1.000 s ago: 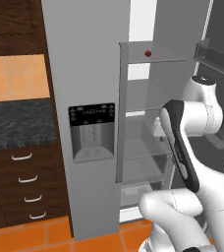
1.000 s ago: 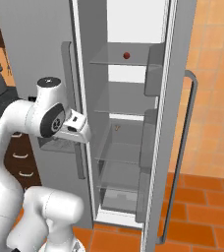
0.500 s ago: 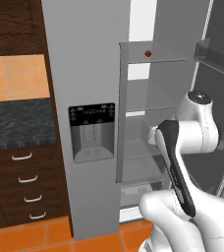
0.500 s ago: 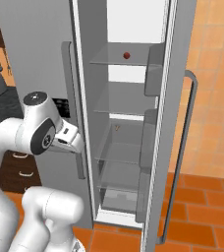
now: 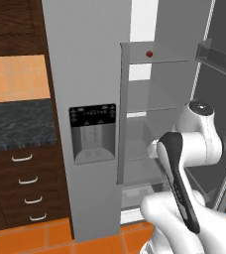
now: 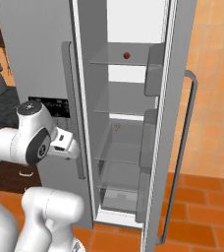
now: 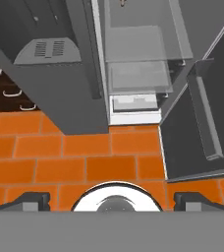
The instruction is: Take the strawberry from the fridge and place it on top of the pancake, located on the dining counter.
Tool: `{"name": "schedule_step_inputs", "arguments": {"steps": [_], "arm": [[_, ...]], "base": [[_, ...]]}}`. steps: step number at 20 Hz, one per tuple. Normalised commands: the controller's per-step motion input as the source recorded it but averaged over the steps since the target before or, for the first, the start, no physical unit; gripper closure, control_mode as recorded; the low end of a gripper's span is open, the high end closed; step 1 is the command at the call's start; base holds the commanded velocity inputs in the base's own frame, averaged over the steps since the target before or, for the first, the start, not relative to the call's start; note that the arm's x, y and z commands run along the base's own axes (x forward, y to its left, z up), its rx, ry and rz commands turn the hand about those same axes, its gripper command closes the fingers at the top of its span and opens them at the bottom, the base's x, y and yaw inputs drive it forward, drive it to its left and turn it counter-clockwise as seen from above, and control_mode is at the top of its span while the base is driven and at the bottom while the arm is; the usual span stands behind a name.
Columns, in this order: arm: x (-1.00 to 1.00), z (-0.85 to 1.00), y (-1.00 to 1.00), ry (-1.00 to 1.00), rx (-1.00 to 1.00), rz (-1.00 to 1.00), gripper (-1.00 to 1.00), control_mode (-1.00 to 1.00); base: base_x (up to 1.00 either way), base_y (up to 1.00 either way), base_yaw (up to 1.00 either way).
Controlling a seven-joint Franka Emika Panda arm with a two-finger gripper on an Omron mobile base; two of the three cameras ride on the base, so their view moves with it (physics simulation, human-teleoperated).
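In front of the fridge, at about mid-height, the pincer hung released, its 2 dark fingertips spread wide and holding nothing, aimed down at the orange floor tiles in front of the fridge's foot. Seen in the base views, the arm was folded tight: the elbow stood up beside the closed left door, just under the black dispenser panel, and the hand tucked back toward the body, well short of the open right-hand compartment.

The step in hand looked like the reach for the strawberry, and it was barely begun. That berry sat alone on the top glass shelf of the fridge, toward the front edge, far above the hand. To do it well, the arm would have to unfold and lift the wrist from pointing at the floor to pointing level into the compartment, coming in above the shelf's front edge. The swung-out right door with its bins narrowed the way in on one side, the left door's long handle on the other, so a straight, centred entry seemed safest. Being tiny and round, the berry would likely roll if nudged; the fingers should straddle it before closing.
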Motion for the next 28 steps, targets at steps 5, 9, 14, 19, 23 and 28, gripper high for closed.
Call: {"name": "schedule_step_inputs", "arguments": {"steps": [5,9,14,19,23,28], "arm": [[-0.04,-0.33,0.01,0.00,-0.13,0.02,-1.00,-1.00],[-0.09,-0.03,0.00,-0.02,-0.02,0.00,-1.00,-1.00],[0.00,0.00,0.00,0.00,0.00,0.00,-1.00,-1.00],[0.02,0.00,0.00,0.00,0.00,0.00,-1.00,-1.00],[0.18,0.00,0.00,0.00,0.00,0.00,-1.00,1.00],[0.00,0.00,0.00,0.00,0.00,0.00,-1.00,1.00]], "base": [[0.00,0.00,0.00],[0.00,0.00,0.00],[0.00,0.00,0.00],[0.00,0.00,0.00],[0.26,0.00,0.00],[0.56,0.00,0.00]]}}
